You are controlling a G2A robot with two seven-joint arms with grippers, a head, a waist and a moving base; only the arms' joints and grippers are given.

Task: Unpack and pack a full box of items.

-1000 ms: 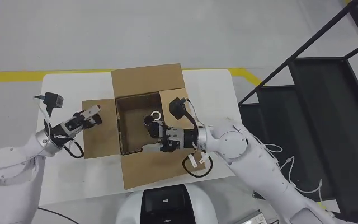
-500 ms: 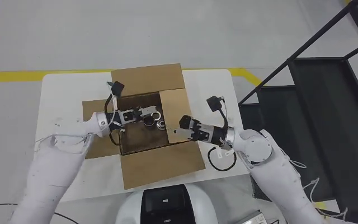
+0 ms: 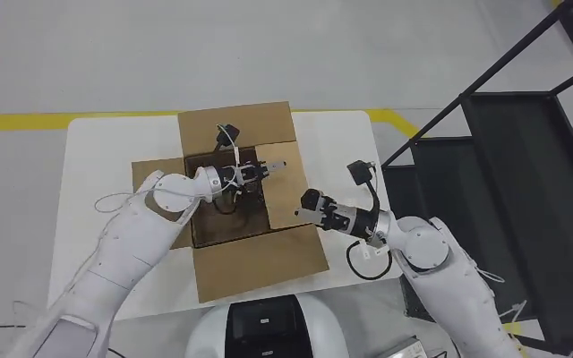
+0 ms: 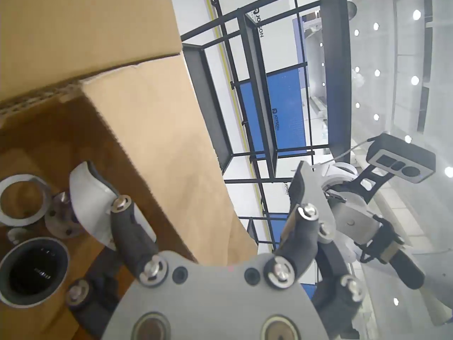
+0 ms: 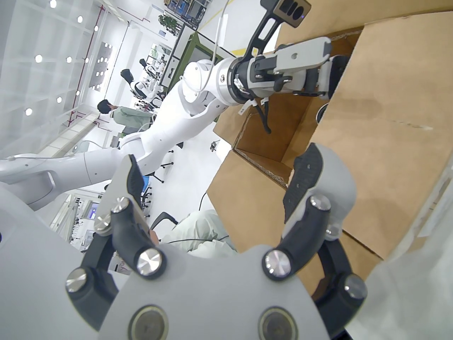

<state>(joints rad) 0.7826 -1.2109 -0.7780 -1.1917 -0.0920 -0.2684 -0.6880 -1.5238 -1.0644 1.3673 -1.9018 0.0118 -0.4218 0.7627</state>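
Left pincer (agape) astride box flap

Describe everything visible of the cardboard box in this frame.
The cardboard box stands open on the white table, made of brown corrugated board with three flaps folded open and the right one leaning in over part of the opening. Inside lie a metal ring and a dark tube. The open left claw straddles one side flap, half inside the box, half outside.
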